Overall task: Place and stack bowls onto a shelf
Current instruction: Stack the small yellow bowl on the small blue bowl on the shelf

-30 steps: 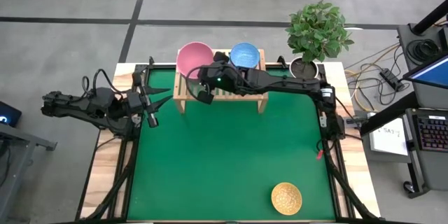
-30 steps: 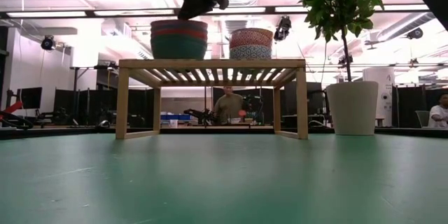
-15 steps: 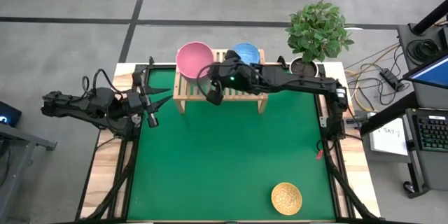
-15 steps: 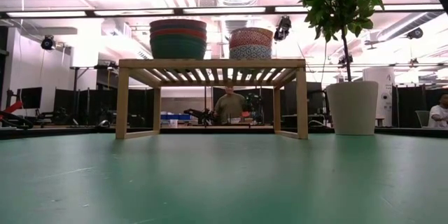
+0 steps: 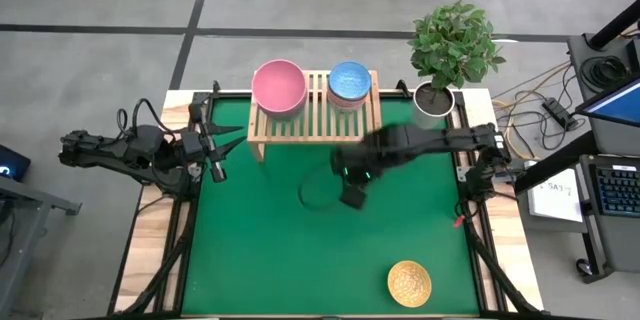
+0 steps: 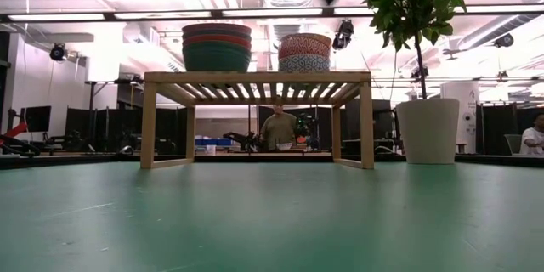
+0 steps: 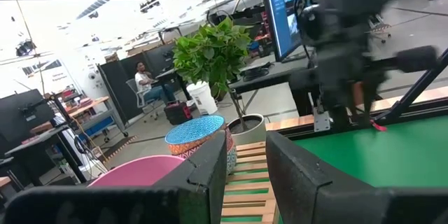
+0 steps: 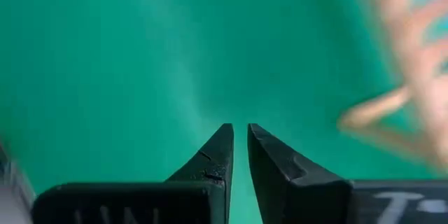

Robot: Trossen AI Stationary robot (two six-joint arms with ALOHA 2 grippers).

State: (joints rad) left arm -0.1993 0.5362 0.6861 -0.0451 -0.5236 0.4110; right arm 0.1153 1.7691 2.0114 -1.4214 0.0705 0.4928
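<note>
The low light-wood slatted shelf [image 5: 315,110] stands at the far edge of the green worktop [image 5: 260,250]. On it sit two stacks of small round bowls: one topped by a plain pink bowl [image 5: 278,87], the other by a light blue bowl [image 5: 350,81]. A patterned yellow bowl [image 5: 409,283] lies alone near the front edge. The right claw [image 5: 352,197] hovers over mid-worktop, fingers nearly together, empty. The left claw [image 5: 240,142] waits at the left edge, slightly parted, holding nothing.
</note>
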